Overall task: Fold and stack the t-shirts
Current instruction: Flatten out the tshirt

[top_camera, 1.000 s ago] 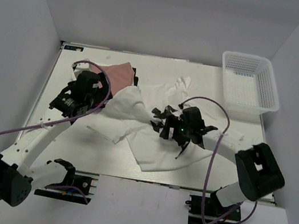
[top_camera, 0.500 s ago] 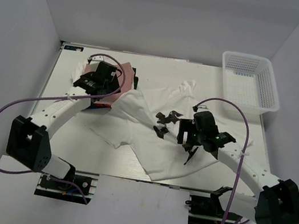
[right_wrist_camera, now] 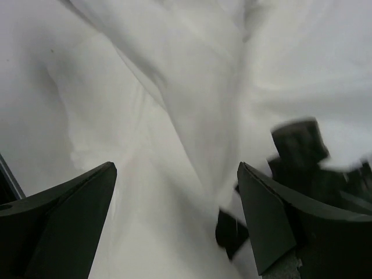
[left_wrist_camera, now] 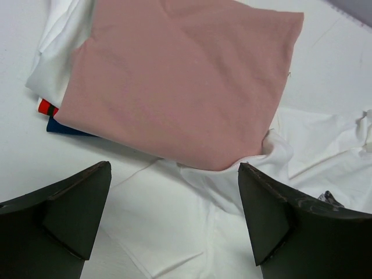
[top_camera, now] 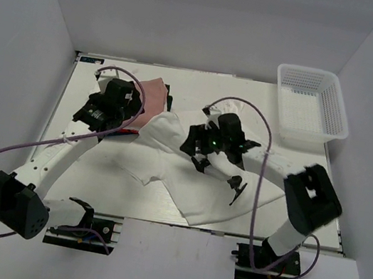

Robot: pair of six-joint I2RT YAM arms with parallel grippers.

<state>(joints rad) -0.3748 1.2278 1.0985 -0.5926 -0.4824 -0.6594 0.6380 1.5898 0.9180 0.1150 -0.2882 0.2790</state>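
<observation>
A large white t-shirt (top_camera: 196, 185) with a black print (top_camera: 236, 186) lies crumpled across the middle of the table. Its left part laps over the near right corner of a folded dusty-pink t-shirt (left_wrist_camera: 174, 81), which tops a stack of white (left_wrist_camera: 58, 35), red (left_wrist_camera: 43, 106) and dark blue (left_wrist_camera: 64, 127) folded shirts. My left gripper (top_camera: 120, 112) hovers open at the stack's near edge, with white cloth (left_wrist_camera: 192, 232) below the gripper (left_wrist_camera: 174, 221). My right gripper (top_camera: 200, 144) is open low over the white shirt's upper middle (right_wrist_camera: 174, 116), nothing between its jaws (right_wrist_camera: 174, 221); black print (right_wrist_camera: 302, 151) shows by the right finger.
A white mesh basket (top_camera: 310, 103) stands at the back right corner. Purple cables loop above both arms. The grey walls close in the table on three sides, and the arm bases sit at the near edge.
My right gripper has swung left and back across the white shirt, from its right half to its upper middle. The left gripper barely moved. Both stayed open.
</observation>
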